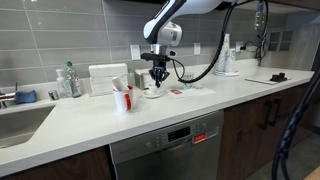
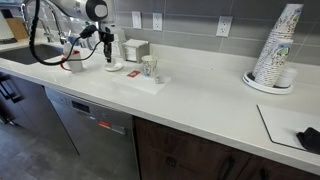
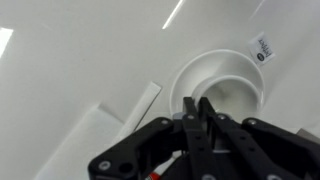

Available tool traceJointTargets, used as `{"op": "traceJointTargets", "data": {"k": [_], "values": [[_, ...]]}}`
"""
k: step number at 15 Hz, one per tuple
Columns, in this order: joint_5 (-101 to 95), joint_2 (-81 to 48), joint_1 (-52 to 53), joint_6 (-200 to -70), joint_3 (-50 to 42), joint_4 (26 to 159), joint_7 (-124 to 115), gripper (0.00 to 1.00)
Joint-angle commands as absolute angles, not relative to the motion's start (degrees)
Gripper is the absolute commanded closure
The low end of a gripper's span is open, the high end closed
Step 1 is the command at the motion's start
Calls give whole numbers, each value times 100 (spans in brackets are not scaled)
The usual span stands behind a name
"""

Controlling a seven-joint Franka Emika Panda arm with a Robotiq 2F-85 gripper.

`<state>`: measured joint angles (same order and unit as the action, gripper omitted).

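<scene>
On the counter [image 1: 100, 125], near a red cup [image 1: 122, 99], the white cup [image 3: 225, 85] stands upright with a murky, greyish patch inside, while the gripper [image 1: 158, 76] reaches into its mouth, fingers [image 3: 189, 128] closed, most likely on its rim.

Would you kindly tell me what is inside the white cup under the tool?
In the wrist view, the white cup shows a murky, greyish patch inside it. The shut tool covers its near side, so that part is hidden.
</scene>
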<state>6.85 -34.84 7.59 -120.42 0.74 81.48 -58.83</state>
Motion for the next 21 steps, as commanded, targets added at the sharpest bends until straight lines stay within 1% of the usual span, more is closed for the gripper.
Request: {"op": "traceJointTargets", "data": {"k": [1, 21], "values": [[871, -3407, 752, -12279, 73, 8349, -5858, 93], [828, -3636, 809, -12384, 28, 8207, -6036, 93]]}}
